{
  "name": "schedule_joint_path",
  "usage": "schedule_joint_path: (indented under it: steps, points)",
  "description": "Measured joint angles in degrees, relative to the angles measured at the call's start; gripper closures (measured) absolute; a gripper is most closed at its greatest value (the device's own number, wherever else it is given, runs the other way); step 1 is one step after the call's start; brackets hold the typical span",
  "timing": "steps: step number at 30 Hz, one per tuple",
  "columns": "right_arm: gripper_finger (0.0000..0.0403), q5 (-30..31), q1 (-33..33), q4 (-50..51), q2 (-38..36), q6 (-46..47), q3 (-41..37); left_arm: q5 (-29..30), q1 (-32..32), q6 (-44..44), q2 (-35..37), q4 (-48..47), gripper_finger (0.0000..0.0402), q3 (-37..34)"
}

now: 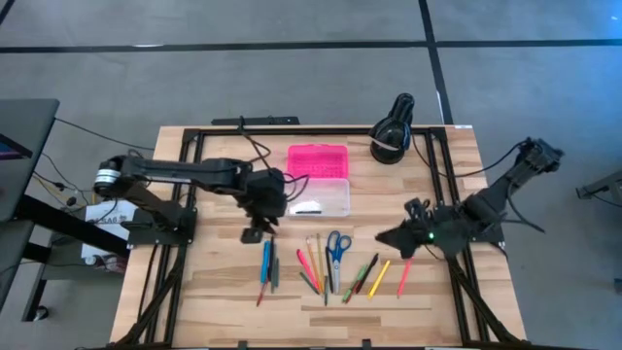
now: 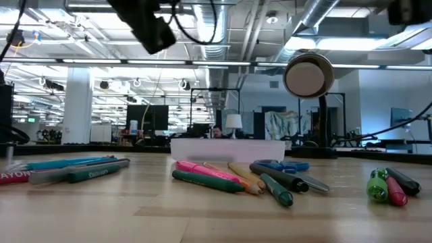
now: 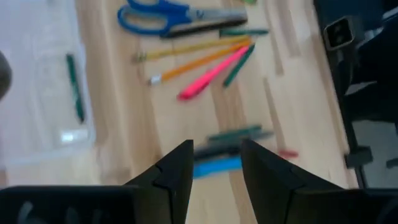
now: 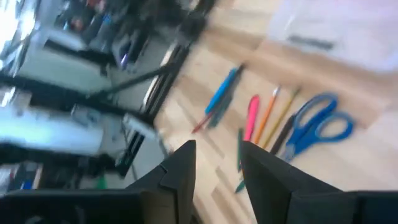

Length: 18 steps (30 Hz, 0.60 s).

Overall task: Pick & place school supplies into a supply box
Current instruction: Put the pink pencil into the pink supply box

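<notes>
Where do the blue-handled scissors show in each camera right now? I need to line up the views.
High view: scissors mid-table, below the clear box base, in the row of pens.
Low view: blue handles just right of centre, behind the dark markers.
Left wrist view: at the picture's top, beyond the open fingers.
Right wrist view: at the right.
Shared landmark: the pink marker lying near the scissors.

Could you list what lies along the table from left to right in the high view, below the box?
Left gripper → blue pen cluster → pink and orange pens → blue-handled scissors → green and red markers → yellow pen → pink pen → right gripper above them.
</notes>
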<state>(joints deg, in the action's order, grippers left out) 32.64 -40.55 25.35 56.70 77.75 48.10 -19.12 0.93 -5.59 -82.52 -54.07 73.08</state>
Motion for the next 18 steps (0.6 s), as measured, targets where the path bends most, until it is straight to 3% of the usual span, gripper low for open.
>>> schedule_joint_path:
  steps: [4,9,14,18]
  points:
    - [0.0293,-9.47,-3.54,3.25,4.22,-1.18,2.20,1.27,-0.20,-0.15,2.08,-4.72,0.0278,-0.04]
    - [0.0309,-20.23,-5.16,17.70,10.61,18.53,7.10,3.24,-1.92,-0.19,3.29,-7.44,0.0285,-0.06]
    - [0.0325,-20.94,-6.91,31.58,18.35,43.48,11.62,5.64,-4.23,0.31,3.38,-7.52,0.0287,-0.06]
    - [0.0331,-23.37,-4.78,31.41,23.17,45.41,11.86,7.66,-5.52,0.48,3.38,-7.52,0.0288,-0.06]
